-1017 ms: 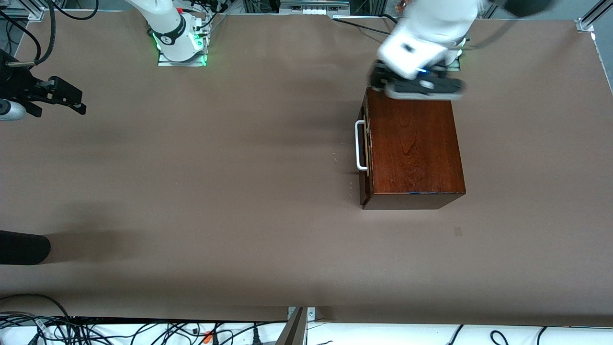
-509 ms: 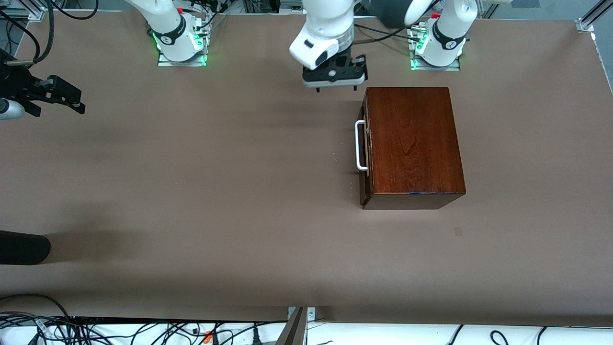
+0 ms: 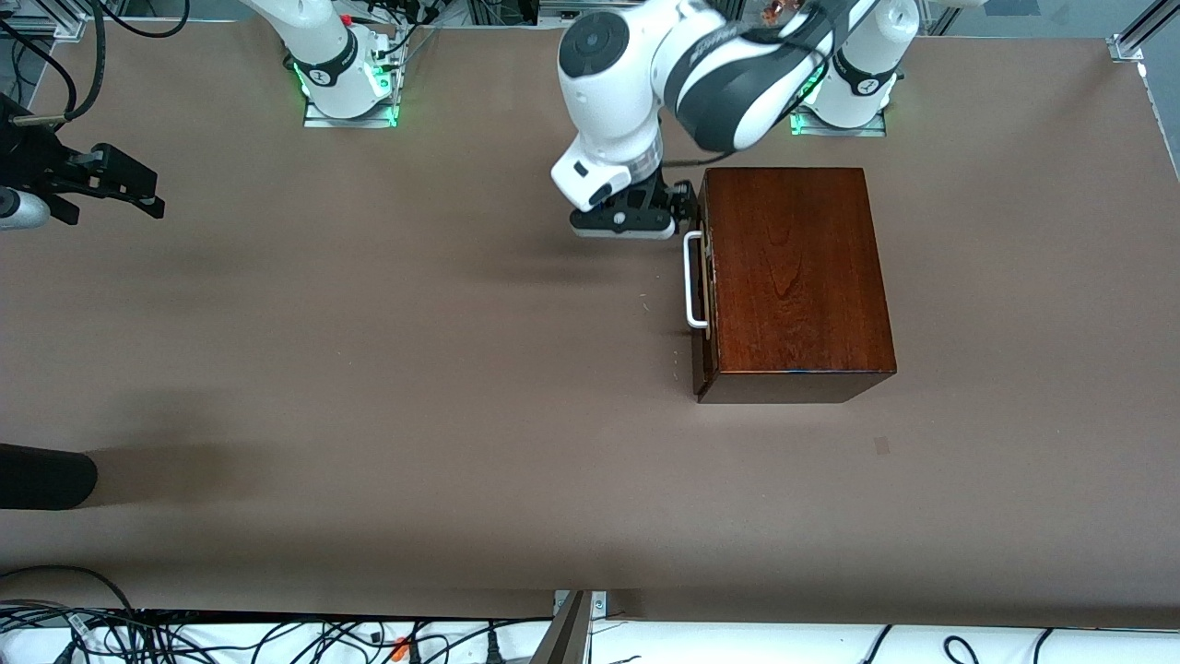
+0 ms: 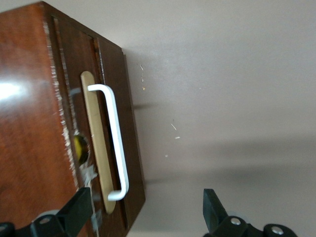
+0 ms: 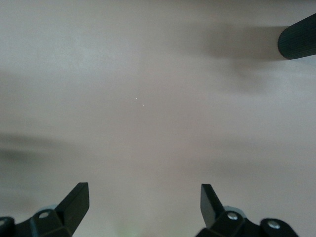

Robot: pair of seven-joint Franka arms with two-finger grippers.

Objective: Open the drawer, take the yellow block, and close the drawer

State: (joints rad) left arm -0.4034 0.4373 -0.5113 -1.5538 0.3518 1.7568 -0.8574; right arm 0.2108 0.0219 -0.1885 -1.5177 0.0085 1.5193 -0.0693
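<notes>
Left claw (image 3: pixel 627 221) spread beside closed drawer (image 3: pixel 702 286), facing right arm's end.

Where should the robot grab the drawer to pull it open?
Probably by the white handle on the drawer front. It is a U-shaped bar standing off the dark wood, so fingers can close around its long straight part. Come from in front of the drawer, where the open left gripper already hangs beside the wooden box. The right gripper waits, open, over bare table.
</notes>
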